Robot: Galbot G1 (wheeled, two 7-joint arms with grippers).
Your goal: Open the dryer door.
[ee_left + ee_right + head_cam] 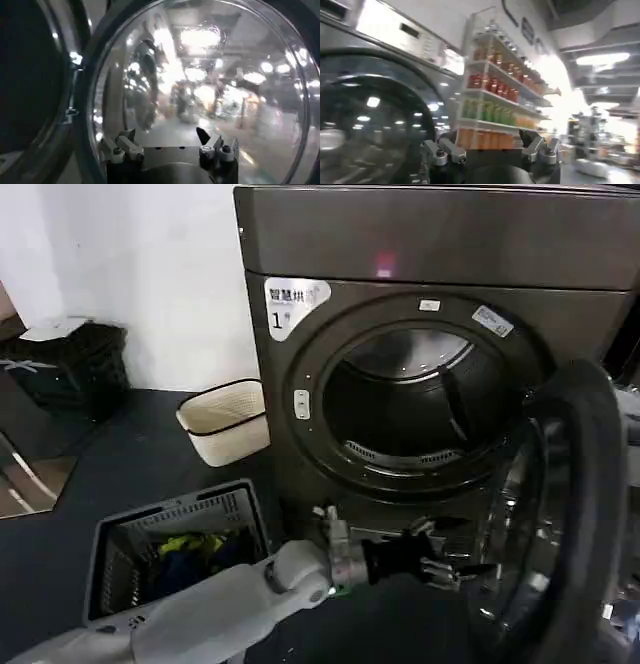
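The dryer door (560, 524) already stands swung wide from the dryer (420, 334); the left tool (445, 569), released, sits beside its inner face. Next, I judge: push the door further open with the left tool. Right tool (490, 150) also released.

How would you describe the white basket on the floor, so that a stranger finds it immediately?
Start at the big dark dryer with its door swung open. On the dark floor to its left, against the white wall, stands the white basket. Unlike the grey crate nearer the camera, it is pale with a dark rim.
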